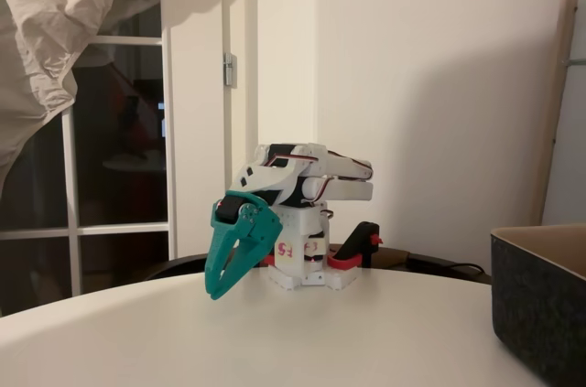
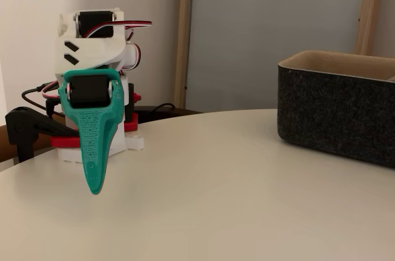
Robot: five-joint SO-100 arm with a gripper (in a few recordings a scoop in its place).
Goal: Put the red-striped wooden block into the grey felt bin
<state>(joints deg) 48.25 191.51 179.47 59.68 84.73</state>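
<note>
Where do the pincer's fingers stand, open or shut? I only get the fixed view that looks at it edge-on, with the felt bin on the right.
Observer: Side-on in a fixed view, the pincer has its fingertips together, pointing down at the table.
Operator: Anything clamped in it?
Observer: Nothing that I can see; the slot between the fingers higher up looks bare.

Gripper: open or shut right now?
Shut: the teal gripper fingers meet at one point above the table, holding nothing.
</note>
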